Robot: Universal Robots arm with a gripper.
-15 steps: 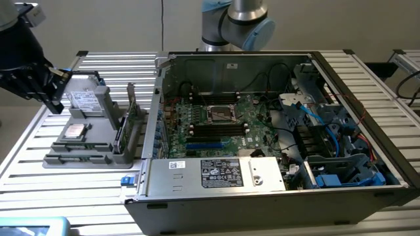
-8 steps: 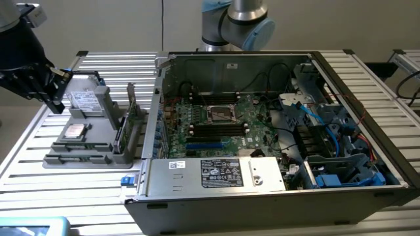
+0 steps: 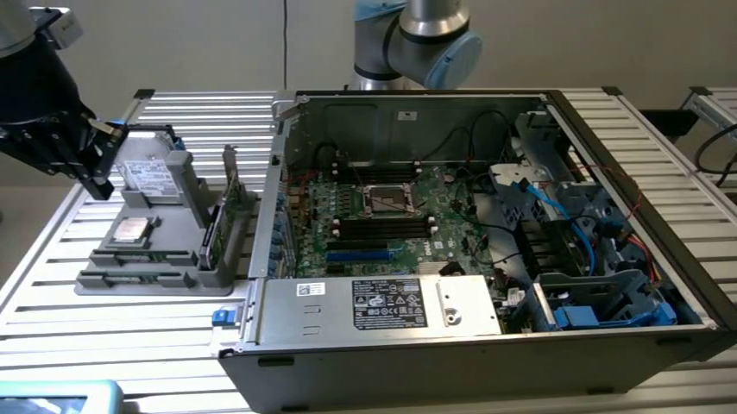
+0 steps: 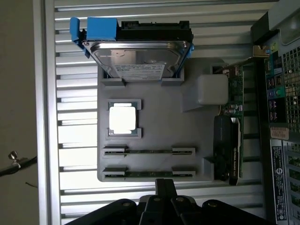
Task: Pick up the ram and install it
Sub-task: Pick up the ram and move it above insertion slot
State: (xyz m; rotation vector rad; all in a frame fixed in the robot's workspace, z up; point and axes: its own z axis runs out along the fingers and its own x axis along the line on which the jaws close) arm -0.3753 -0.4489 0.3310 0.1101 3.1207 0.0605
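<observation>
Hand (image 4: 165, 186) closed narrow, holding nothing, hovering over gray holder (image 4: 187, 136) | ram (image 4: 149, 174) just ahead and below it, on edge in end clips | I reckon that leaves its top edge free for pinching | drive (image 4: 140, 56) far beyond

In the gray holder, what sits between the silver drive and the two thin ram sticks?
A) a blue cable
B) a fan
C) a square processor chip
C: the square processor chip lies in its own pocket of the gray holder, between the silver drive and the ram sticks.
</observation>
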